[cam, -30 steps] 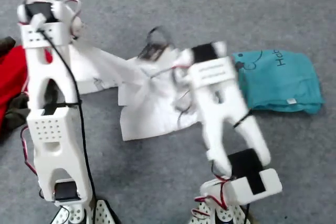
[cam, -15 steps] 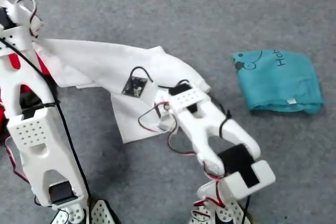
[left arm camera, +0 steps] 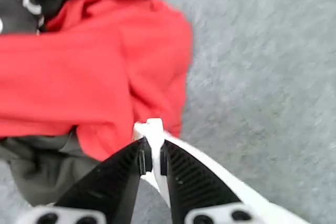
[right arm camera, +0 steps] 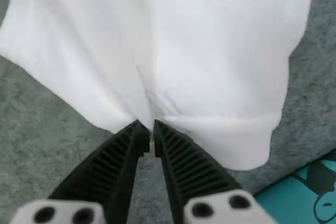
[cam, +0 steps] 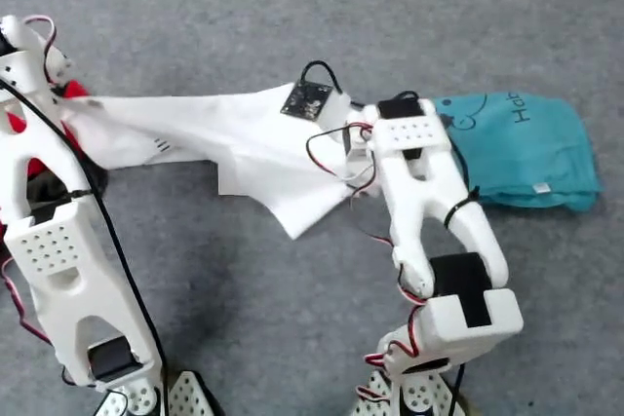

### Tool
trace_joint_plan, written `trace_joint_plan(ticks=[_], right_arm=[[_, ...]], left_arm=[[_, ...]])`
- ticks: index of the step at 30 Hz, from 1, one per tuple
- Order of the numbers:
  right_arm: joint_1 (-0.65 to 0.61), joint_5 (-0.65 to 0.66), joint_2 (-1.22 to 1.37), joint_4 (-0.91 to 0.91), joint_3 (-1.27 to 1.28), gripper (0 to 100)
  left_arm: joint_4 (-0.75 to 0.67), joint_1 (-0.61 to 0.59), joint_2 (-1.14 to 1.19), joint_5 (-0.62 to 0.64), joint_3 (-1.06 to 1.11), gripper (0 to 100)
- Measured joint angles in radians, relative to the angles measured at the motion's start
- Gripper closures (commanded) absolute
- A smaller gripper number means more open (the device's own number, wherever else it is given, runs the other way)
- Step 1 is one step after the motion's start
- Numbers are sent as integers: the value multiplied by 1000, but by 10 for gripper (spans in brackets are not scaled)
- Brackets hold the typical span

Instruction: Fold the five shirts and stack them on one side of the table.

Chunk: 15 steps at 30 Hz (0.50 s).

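Across the grey table (cam: 292, 338), a white shirt (cam: 224, 129) is stretched between the two arms, running from about ten o'clock to just short of the centre. At the ten o'clock end, the left end effector (left arm camera: 153, 148) is pinched almost fully closed on a small bunch of the white cloth, with only a sliver between its two black fingers. Near the centre of the table, the right end effector (right arm camera: 148, 129) is squeezed just as tight on a folded hem of the same shirt, with fabric gathered between its tips. A loose corner of the shirt points toward six o'clock.

A folded teal shirt (cam: 517, 148) lies at about three o'clock, just beside the right arm's wrist. At nine o'clock, by the table's edge and beneath the left end effector, lies a crumpled red shirt (left arm camera: 94, 77). A black garment (left arm camera: 21, 3) touches it on one side, and an olive-grey garment (left arm camera: 37, 174) pokes out from under it on the other.
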Motion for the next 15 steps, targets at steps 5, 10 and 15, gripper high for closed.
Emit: trace_joint_plan(ticks=[5,10,15], right_arm=[[18,-28,0,35,-26,776],[40,-31,-8,141,-117,871],[23,-37,-14,310,-290,913]], left_arm=[[-9,-61,0,8,41,970],[-14,-121,0,8,57,970],[-17,-127,0,8,64,970]])
